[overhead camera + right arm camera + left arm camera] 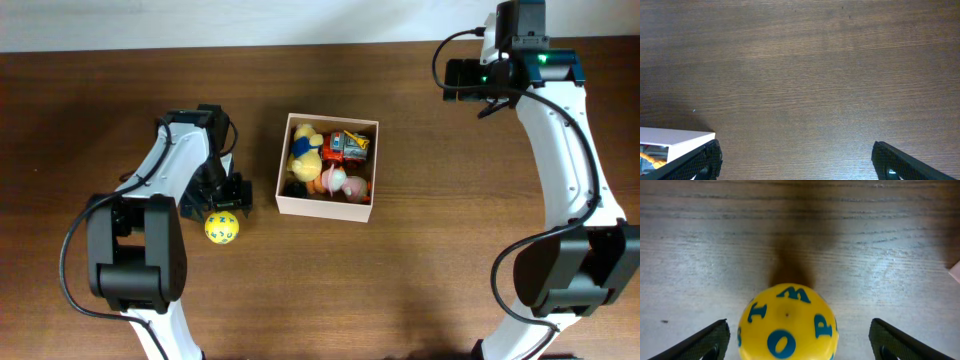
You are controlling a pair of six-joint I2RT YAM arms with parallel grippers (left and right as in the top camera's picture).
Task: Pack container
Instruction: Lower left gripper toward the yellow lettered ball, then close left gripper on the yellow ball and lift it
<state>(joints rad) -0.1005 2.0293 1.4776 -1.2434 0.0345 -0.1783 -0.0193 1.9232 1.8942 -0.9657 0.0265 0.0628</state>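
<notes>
The container (326, 204), a white square box with a tan inside, sits mid-table and holds several small toys. A yellow ball with blue letters (222, 229) lies on the table to its left. My left gripper (222, 193) is open just behind the ball; in the left wrist view the ball (787, 325) lies between the spread fingers (797, 347) without touching them. My right gripper (462, 78) is open and empty, above bare table right of the container. A corner of the container (675, 140) shows in the right wrist view by the left finger.
The table is dark brown wood (450, 260). A pale wall edge (200, 20) runs along the far side. The toys in the container include a yellow plush and an orange piece.
</notes>
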